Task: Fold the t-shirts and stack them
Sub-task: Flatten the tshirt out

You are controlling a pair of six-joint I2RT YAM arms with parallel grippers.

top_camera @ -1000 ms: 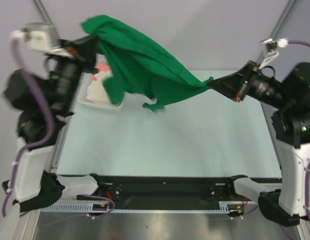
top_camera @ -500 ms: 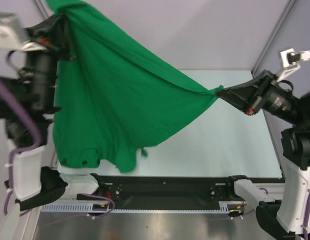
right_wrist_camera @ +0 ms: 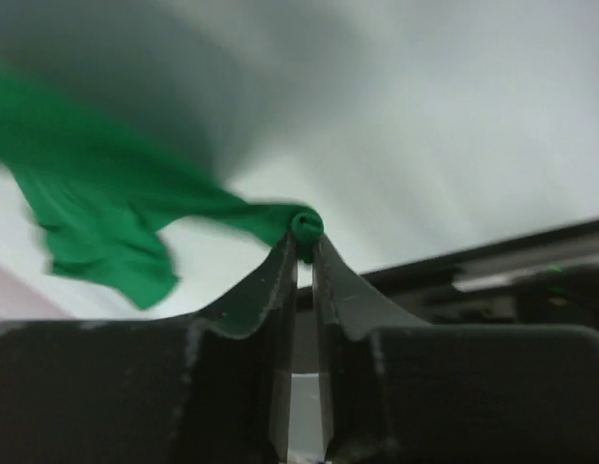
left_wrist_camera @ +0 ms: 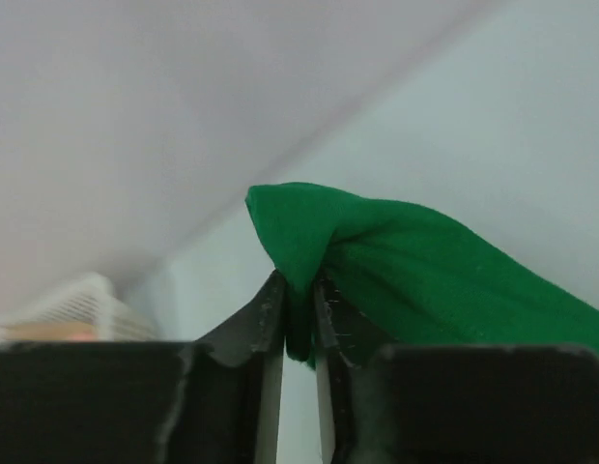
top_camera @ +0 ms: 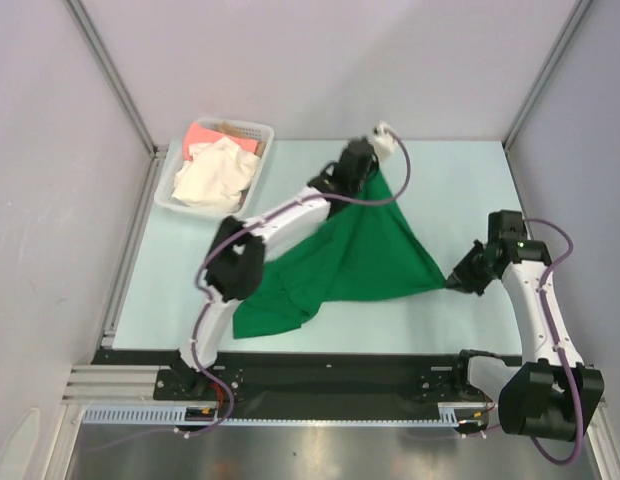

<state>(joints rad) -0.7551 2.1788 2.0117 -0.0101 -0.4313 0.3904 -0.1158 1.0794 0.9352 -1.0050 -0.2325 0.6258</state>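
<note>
1. The left gripper is pinching a bunched corner of the green t-shirt. Its fingers are standing almost together, and a fold of cloth is running down into the narrow slot between them.
2. From above, this left gripper is reaching far out over the middle of the table, at the shirt's far corner.
3. The right gripper is clamping a small rolled nub of the same shirt right at its tips. Its jaws are sitting nearly closed, with a thin gap showing below the nub. The cloth beyond it is looking blurred in the wrist view.
4. In the top view the right gripper is sitting low over the right side of the table, at the shirt's right-hand corner.
5. The green t-shirt is hanging from both grippers in a rough triangle, running from the far corner to the right corner. It is trailing in crumpled folds toward the near left, where the left arm is crossing over it.
6. A white basket is sitting at the far left corner of the table, apart from the green shirt. It is holding a crumpled cream-white t-shirt with a salmon-pink t-shirt behind it.
</note>
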